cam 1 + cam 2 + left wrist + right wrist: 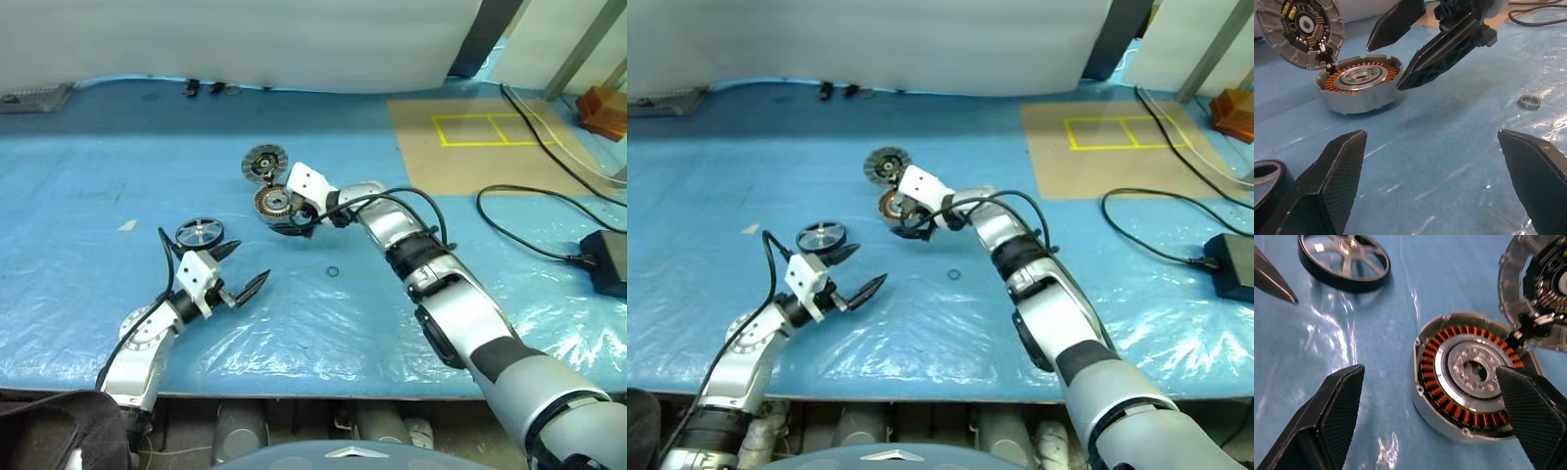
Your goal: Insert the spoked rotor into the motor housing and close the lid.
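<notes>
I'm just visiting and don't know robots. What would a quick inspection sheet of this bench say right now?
Surface: blue plastic sheet, wrinkled.
Job's things: motor housing open, copper windings showing; lid beside it, joined by a wire; spoked rotor lying apart, not inserted.
Clutter: small metal ring.
Tools: left tool open, holding nothing, near the rotor; right tool open over the housing.
Cables: black cable and power brick at right.
Surroundings: cardboard panel with yellow tape.
</notes>
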Robot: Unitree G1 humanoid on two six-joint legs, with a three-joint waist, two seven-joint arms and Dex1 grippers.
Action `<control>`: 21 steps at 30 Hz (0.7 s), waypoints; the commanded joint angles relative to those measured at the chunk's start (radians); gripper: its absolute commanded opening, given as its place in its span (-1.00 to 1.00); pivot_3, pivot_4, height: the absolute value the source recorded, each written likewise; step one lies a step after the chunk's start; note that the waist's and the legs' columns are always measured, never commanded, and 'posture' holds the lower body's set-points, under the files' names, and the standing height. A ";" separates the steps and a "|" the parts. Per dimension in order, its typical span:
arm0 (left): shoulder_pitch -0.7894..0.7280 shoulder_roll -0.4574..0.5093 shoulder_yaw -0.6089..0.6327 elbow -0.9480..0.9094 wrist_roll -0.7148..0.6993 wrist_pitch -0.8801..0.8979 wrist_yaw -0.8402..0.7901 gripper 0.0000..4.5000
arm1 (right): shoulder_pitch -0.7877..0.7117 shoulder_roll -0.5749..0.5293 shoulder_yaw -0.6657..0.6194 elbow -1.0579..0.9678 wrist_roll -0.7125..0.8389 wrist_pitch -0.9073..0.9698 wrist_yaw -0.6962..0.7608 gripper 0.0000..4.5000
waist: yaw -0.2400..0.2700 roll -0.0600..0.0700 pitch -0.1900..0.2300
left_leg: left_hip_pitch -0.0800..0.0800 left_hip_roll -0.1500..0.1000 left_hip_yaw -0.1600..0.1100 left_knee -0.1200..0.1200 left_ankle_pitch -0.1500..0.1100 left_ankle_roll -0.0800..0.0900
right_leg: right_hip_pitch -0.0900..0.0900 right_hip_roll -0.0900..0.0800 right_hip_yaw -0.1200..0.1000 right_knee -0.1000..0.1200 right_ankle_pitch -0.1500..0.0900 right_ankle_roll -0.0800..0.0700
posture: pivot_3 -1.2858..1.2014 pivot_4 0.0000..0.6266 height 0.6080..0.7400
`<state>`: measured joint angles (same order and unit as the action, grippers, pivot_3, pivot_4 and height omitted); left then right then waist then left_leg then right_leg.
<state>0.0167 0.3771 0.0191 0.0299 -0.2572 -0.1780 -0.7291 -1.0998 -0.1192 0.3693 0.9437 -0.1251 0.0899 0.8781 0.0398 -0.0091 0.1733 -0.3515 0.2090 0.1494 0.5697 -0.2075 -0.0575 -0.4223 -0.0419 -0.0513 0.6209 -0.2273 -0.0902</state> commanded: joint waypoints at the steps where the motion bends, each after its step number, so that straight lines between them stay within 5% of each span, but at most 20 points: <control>1: 0.054 -0.014 0.031 -0.087 0.008 -0.031 0.058 1.00 | -0.106 0.045 0.004 0.127 -0.038 -0.058 0.004 0.99 | 0.000 0.000 0.000 | 0.000 0.001 0.000 0.000 0.000 0.000 | 0.000 0.000 0.000 0.000 0.000 0.000 | 0.03 -0.52 1.00; 21: 0.142 -0.021 0.038 -0.162 0.020 -0.026 0.137 1.00 | -0.206 0.145 -0.005 0.361 -0.190 -0.103 -0.128 0.99 | 0.004 0.007 0.003 | 0.002 0.005 0.002 0.003 -0.002 0.004 | 0.000 0.000 -0.001 0.004 -0.001 -0.003 | 0.03 -0.52 1.00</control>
<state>0.1627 0.3476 0.0390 -0.0932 -0.2302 -0.1932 -0.5966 -1.2758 0.0305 0.3762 1.3002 -0.3084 -0.0142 0.7663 0.0440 -0.0021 0.1761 -0.3500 0.2138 0.1516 0.5733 -0.2099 -0.0535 -0.4226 -0.0417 -0.0520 0.6251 -0.2283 -0.0933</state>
